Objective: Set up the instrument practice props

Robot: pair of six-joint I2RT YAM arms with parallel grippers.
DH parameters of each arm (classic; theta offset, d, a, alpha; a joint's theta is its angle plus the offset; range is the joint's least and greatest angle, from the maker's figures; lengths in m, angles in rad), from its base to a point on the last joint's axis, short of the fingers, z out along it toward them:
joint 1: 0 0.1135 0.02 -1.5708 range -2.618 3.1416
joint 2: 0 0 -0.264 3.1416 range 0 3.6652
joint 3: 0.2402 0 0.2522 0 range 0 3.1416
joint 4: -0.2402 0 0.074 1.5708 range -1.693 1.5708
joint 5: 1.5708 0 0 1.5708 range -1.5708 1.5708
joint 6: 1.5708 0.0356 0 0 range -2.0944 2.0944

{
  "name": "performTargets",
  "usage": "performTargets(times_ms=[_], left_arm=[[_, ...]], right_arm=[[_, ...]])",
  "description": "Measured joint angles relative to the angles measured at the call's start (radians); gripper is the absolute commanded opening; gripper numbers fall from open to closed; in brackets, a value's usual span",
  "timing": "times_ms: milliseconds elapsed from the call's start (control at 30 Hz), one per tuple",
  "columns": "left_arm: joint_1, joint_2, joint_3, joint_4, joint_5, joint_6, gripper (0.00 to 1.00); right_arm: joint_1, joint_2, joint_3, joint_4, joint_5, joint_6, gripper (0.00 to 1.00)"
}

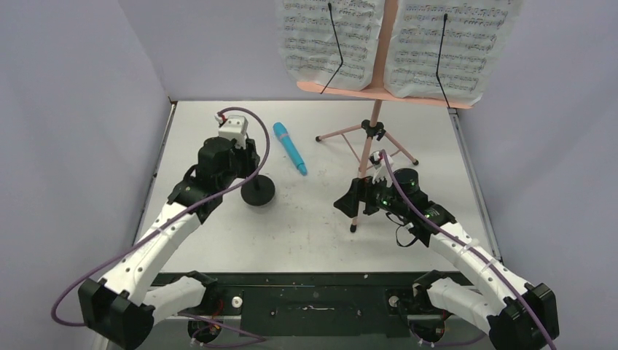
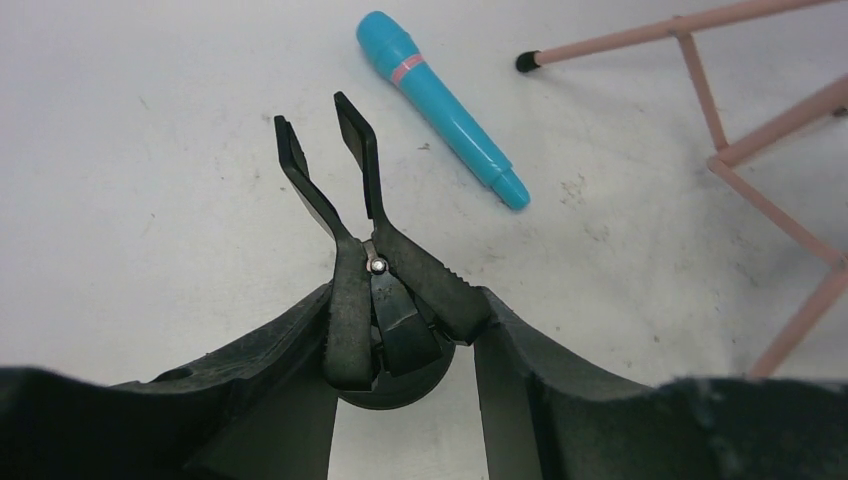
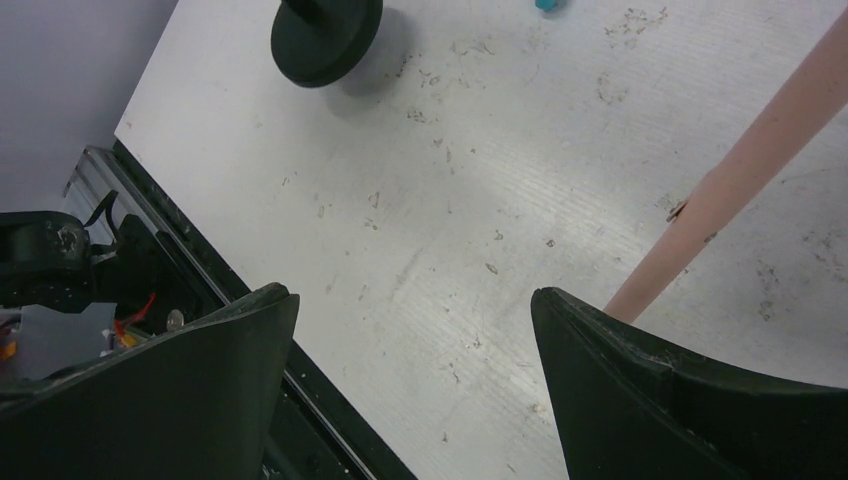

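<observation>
A small black mic stand (image 1: 258,194) hangs with its round base off the table, left of centre. My left gripper (image 1: 244,166) is shut on its spring clip (image 2: 352,150), whose two prongs stand apart in a V. The blue microphone (image 1: 290,148) lies flat on the table just beyond, also visible in the left wrist view (image 2: 440,105). The pink music stand (image 1: 369,149) stands at the back right on tripod legs and carries two white sheet-music pages (image 1: 331,36). My right gripper (image 1: 355,201) is open and empty beside the stand's front leg (image 3: 740,170), which runs past its right finger.
The table's dark front rail (image 1: 313,292) carries both arm bases. Grey walls close in the left, right and back sides. The tripod legs (image 2: 770,200) spread over the back right of the table. The mic stand's base (image 3: 325,35) shows at the top of the right wrist view.
</observation>
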Motion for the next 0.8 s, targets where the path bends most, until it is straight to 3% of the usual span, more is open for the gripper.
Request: performTargets(times_ms=[400, 800], left_arm=[[-0.018, -0.372, -0.214, -0.011, 0.364, 0.209, 0.29], [-0.019, -0.393, -0.323, 0.031, 0.588, 0.321, 0.27]], right_arm=[[0.04, 0.108, 0.037, 0.063, -0.004, 0.0, 0.9], [0.107, 0.254, 0.115, 0.102, 0.013, 0.0, 0.9]])
